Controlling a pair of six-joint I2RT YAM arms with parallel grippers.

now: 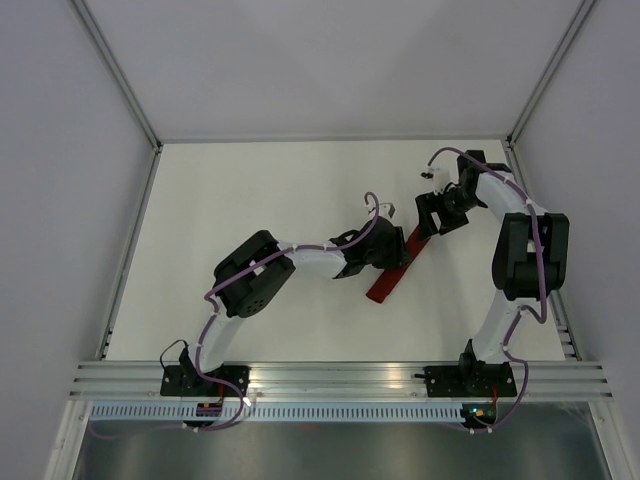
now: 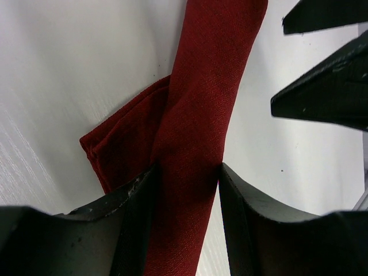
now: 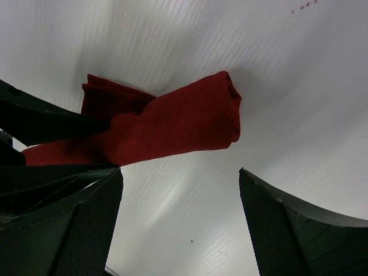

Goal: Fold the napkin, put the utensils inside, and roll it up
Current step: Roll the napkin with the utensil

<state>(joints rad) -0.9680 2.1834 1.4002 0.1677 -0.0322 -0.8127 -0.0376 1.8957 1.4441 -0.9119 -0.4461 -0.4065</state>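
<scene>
The maroon napkin (image 1: 388, 284) lies rolled into a long, narrow roll, slanting across the middle of the table. It fills the left wrist view (image 2: 213, 86), where a loose flap (image 2: 121, 149) sticks out to the left. My left gripper (image 1: 390, 252) straddles the roll at mid-length (image 2: 187, 169), with both fingers pressed against its sides. My right gripper (image 1: 432, 220) is open and empty (image 3: 181, 175), just short of the roll's far end (image 3: 224, 109). Its black fingers (image 2: 322, 92) show in the left wrist view. The utensil is hidden.
The white table (image 1: 250, 190) is bounded by grey walls on three sides. A metal rail (image 1: 340, 378) runs along the near edge. Purple cables (image 1: 450, 152) loop off both arms.
</scene>
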